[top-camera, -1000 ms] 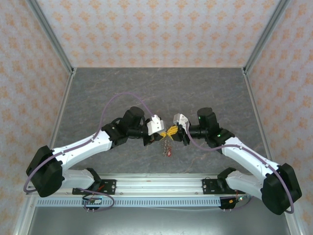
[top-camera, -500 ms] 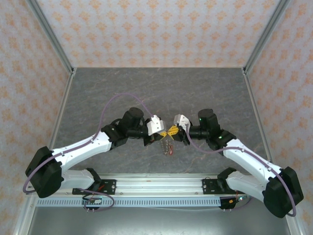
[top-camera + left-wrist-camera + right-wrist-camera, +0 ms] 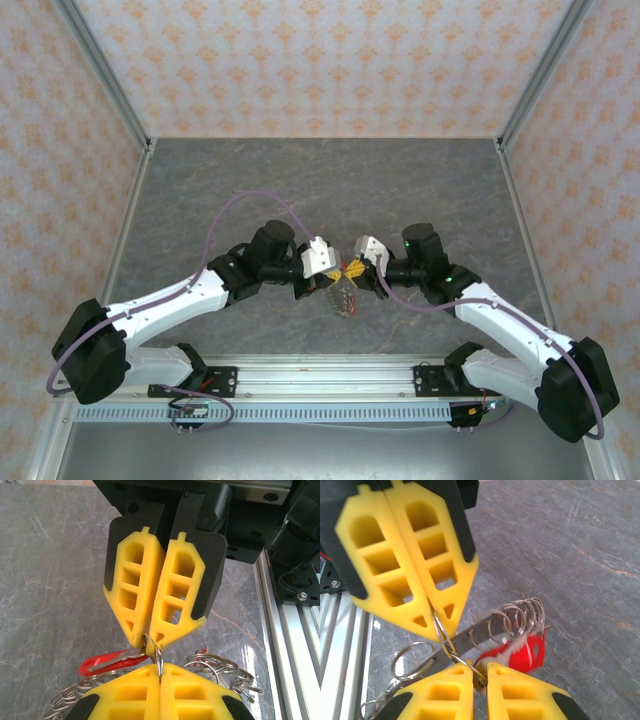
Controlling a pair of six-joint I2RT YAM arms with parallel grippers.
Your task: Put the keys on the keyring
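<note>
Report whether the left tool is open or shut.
Shut. In the left wrist view, the left tool has its yellow fingers pressed together, pinching a thin metal ring at their tips.

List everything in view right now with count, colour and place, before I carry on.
keyring: one bunch of looped wire rings, silver-grey, held above the table between the two hands, at centre.
red tag: at least one, red, hanging among the rings.
table: one, grey marbled, under everything.
walls: three, pale with an orange pattern, around the table.
rail: one, silver, near edge, carrying both arm bases.
cables: two, purple, one along each arm.
left hand: one, yellow fingers, shut on the keyring.
right hand: one, yellow fingers, slightly open at the keyring, tip to tip with the left.
</note>
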